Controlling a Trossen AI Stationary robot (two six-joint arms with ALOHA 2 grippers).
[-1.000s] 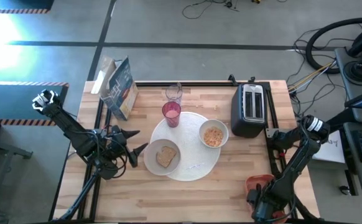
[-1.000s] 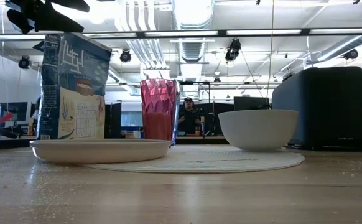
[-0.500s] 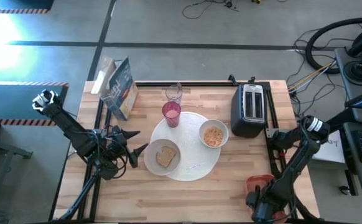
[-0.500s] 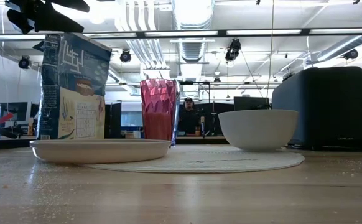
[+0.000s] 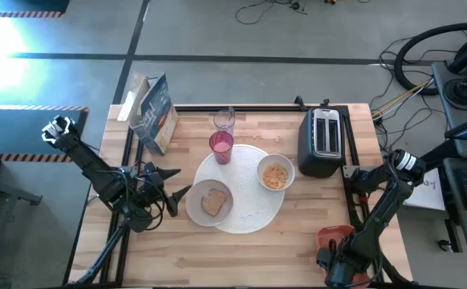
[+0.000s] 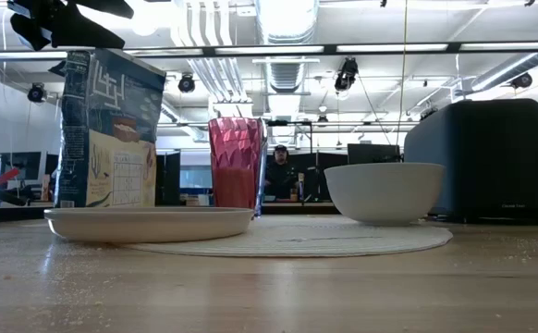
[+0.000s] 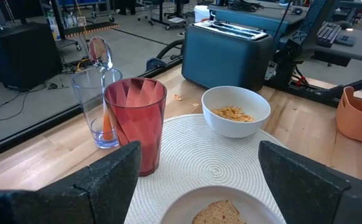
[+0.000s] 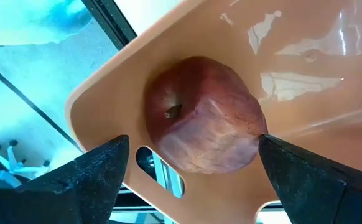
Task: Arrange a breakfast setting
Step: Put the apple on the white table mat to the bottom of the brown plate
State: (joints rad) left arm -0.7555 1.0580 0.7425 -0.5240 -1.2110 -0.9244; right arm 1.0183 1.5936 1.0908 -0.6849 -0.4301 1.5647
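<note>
While my right gripper [image 8: 190, 165] hangs over the orange-red tray [image 5: 334, 238] at the table's right front corner, its fingers [image 8: 100, 171] stand spread on either side of the dark-red apple [image 8: 203, 115], which lies loose in the tray; compared with a second ago nothing on the table has shifted. My left gripper [image 7: 196, 171] waits left of the large white placemat [image 5: 253, 210], released and empty. On that placemat's left edge sits the plate [image 5: 195, 205] with the toast slice [image 5: 214, 200]; the cereal bowl [image 5: 275, 175] rests on its right edge, the pink tumbler [image 5: 221, 147] at its far edge, and the clear glass [image 5: 224, 120] holding the orange-handled spoon [image 7: 104, 78] stands just behind.
</note>
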